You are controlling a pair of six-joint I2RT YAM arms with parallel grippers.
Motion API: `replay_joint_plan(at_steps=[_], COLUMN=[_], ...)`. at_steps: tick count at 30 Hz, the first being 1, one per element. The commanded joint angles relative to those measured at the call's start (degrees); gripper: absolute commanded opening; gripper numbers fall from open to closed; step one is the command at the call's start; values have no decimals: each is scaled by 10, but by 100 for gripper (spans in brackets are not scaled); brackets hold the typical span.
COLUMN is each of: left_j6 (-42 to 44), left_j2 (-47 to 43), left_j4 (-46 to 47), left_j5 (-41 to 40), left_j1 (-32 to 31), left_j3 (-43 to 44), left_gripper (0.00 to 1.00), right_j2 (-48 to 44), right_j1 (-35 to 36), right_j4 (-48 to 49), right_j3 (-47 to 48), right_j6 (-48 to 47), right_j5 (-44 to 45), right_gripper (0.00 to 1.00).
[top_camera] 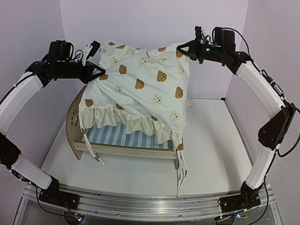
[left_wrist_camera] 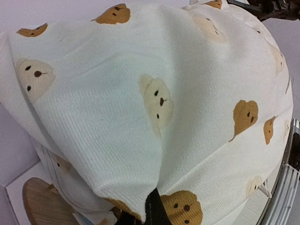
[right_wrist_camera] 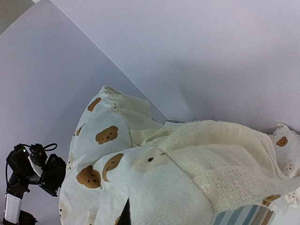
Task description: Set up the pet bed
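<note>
**White table, bedding held over the pet bed**

Pale lilac walls (top_camera: pixel 140 23) close round a white table (top_camera: pixel 211 154). On it sits the small light-wood pet bed (top_camera: pixel 77 123), its blue-and-white striped base showing and its headboard to the left. Cream bear-print ruffled bedding (top_camera: pixel 145 89) hangs above it. The left gripper (top_camera: pixel 96 71) is clamped tight on one upper corner, the right gripper (top_camera: pixel 186 48) on the other.

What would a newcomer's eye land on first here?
The big cream bear-print bedding, held up between the left gripper and right gripper. Beneath it, on the white table, sits the wooden pet bed with its blue-and-white striped base showing.
</note>
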Motion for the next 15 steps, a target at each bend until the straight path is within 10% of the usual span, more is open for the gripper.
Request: replay_joint_plan(at_steps=[1, 15], left_j6=[49, 60], left_j2=[-53, -113], left_j4=[15, 81], left_j5=[-47, -62], left_j1=[2, 2], left_j3=[20, 43], left_gripper=[0, 0], right_j2=[23, 65], right_j1=[14, 50], right_j4=[37, 157], right_j3=[78, 202], right_j6=[1, 3], right_j5=[-12, 4], right_gripper=[0, 0])
